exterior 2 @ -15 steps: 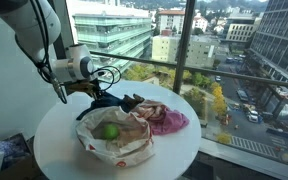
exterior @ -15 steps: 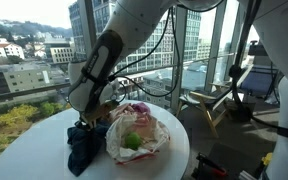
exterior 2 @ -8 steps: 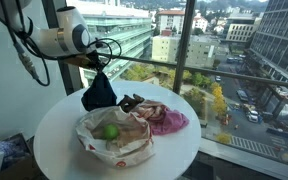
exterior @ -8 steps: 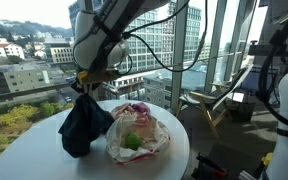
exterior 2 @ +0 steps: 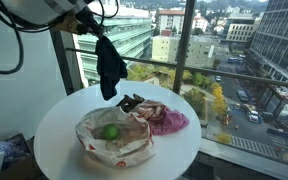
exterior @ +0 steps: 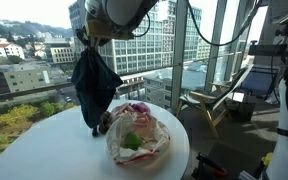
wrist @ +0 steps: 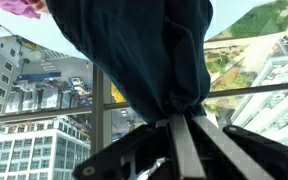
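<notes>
My gripper [exterior: 87,40] [exterior 2: 92,28] [wrist: 182,115] is shut on the top of a dark blue cloth [exterior: 94,85] [exterior 2: 110,62] [wrist: 134,50] and holds it high above the round white table [exterior: 29,150] [exterior 2: 54,125]. The cloth hangs down limp, its lower end just above the tabletop in both exterior views. Below on the table lies a crumpled white plastic bag [exterior: 136,135] [exterior 2: 112,138] with a green round fruit [exterior: 132,141] [exterior 2: 111,131] in it. A pink cloth [exterior 2: 166,120] [exterior: 134,108] lies beside the bag, and a small dark thing [exterior 2: 130,102] rests near it.
Floor-to-ceiling windows [exterior 2: 204,50] stand right behind the table. A wooden chair frame [exterior: 206,105] and other equipment [exterior: 246,85] stand beyond the table in an exterior view. A white wall [exterior 2: 19,90] is close on one side.
The gripper has risen steadily from tabletop level, lifting the dark blue cloth off the table until it hangs free. The bag, fruit and pink cloth stayed put.
</notes>
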Robot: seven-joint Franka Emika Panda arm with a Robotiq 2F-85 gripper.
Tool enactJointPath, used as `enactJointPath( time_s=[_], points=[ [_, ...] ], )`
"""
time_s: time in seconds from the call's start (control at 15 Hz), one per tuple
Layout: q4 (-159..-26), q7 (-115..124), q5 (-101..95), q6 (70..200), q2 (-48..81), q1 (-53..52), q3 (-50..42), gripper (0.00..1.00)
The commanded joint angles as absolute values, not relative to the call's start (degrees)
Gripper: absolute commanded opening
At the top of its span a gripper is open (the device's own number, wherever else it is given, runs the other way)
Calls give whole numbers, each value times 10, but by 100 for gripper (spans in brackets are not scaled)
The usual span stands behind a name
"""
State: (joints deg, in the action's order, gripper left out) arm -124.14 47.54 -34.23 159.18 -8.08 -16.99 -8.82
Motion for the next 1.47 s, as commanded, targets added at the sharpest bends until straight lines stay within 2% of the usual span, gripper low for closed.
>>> enactJointPath(
  time_s=[0.0, 0.33, 0.4, 0.47, 1.0, 1.4],
  points=[
    [-1301, 572, -442, 1585, -201, -139, -71, 5],
    [-1374, 623, -488, 1532, -304, -109, -63, 5],
    [-1391, 594, -441, 1540, -311, -44, -12, 5],
    [-1405, 595, -433, 1535, -317, -31, -6, 5],
    [-1512, 553, -340, 1486, -330, 54, 52, 5],
    [-1522, 451, -260, 1401, -272, 42, 75, 4]
  ],
)
